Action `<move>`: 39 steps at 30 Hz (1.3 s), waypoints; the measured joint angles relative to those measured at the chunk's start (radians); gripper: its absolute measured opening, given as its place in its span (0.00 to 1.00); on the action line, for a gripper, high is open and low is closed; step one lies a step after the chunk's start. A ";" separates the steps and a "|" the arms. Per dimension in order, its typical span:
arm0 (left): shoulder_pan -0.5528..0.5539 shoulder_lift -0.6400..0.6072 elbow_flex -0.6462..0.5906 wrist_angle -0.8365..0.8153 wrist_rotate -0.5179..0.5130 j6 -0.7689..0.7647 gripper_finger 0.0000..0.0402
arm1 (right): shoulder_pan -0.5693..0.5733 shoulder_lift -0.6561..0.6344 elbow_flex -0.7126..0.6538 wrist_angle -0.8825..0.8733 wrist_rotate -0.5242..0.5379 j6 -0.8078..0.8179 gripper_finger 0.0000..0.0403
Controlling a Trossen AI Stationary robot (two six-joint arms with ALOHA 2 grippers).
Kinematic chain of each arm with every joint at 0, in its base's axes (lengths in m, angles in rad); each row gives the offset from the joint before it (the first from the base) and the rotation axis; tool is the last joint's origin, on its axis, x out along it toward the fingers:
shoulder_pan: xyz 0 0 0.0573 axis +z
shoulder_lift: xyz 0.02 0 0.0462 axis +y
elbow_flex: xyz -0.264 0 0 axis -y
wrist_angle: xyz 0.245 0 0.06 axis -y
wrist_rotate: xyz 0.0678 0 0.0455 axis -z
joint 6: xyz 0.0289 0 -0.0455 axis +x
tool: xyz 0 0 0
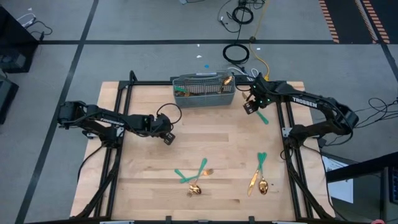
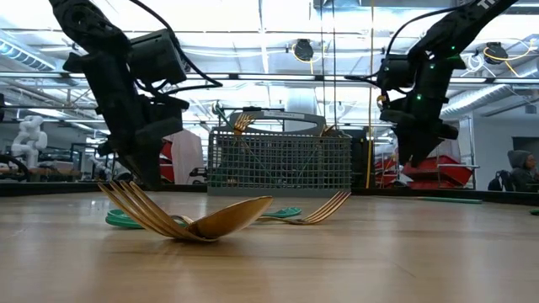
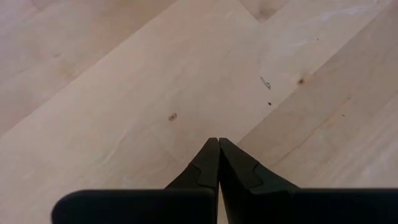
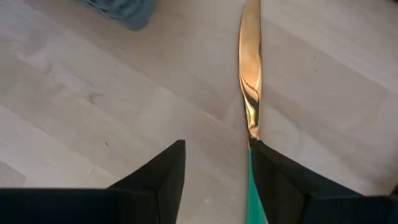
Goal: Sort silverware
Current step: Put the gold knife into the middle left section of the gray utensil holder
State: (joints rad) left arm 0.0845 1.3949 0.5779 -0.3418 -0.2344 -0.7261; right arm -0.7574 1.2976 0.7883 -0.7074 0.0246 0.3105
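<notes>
My right gripper (image 1: 250, 107) (image 4: 217, 155) hangs open above the table, just right of the grey mesh caddy (image 1: 204, 92). Below it a gold knife with a teal handle (image 4: 250, 81) (image 1: 262, 116) lies flat on the wood. In the right wrist view the knife runs along the inner edge of one finger. More teal-handled gold silverware lies toward the near edge, in one group (image 1: 196, 177) and another (image 1: 260, 174). A gold piece (image 1: 227, 81) stands in the caddy. My left gripper (image 1: 169, 138) (image 3: 217, 149) is shut over bare wood at the table's left middle.
The caddy stands at the far middle of the wooden table (image 1: 149, 193). Black frame rails (image 1: 118, 112) run along the left and right sides. Bare wood lies between the caddy and the near groups of silverware.
</notes>
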 joint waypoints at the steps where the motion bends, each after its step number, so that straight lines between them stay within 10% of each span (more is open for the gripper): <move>1: 0.000 0.000 0.000 0.000 0.000 0.000 0.02 | 0.000 0.000 0.000 0.009 0.000 -0.011 0.43; 24: 0.000 0.000 0.000 0.020 -0.001 0.001 0.02 | -0.038 0.166 0.004 0.123 -0.025 -0.206 0.43; 39: 0.000 0.000 0.000 0.020 0.002 -0.001 0.02 | -0.077 0.261 0.004 0.032 -0.026 -0.289 0.61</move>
State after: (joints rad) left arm 0.0845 1.3951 0.5779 -0.3221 -0.2325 -0.7271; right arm -0.8348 1.5581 0.7921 -0.6755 -0.0018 0.0219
